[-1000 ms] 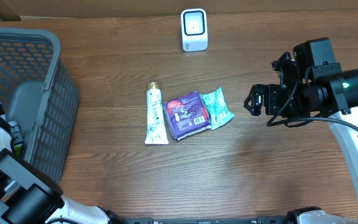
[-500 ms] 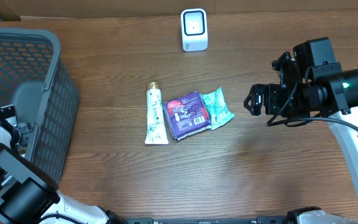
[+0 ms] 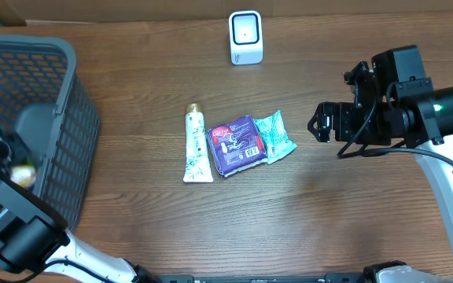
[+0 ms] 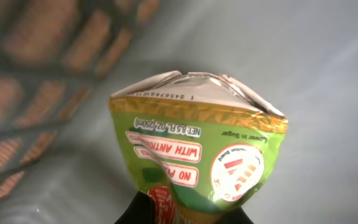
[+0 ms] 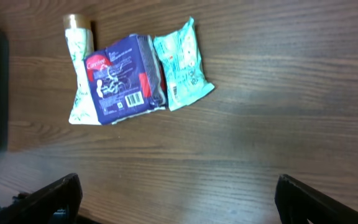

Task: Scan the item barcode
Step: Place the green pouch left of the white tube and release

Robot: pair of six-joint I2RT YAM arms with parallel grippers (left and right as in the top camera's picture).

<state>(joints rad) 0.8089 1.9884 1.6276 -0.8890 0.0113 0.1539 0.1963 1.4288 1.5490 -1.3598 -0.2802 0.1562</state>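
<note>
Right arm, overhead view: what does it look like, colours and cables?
The right arm is black and blocky near the wrist, with a small green light, a thin black cable looping beneath, and a white link behind. Its fingers are black.

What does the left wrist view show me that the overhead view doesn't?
Left wrist only: the green pouch close up, with its crimped top seal and printed label, and the left end effector shut on its lower end.
Overhead only: the white scanner, tube, purple packet, teal packet and the open right end effector.
Both: the grey basket mesh. The pouch is only a small blur overhead.
</note>
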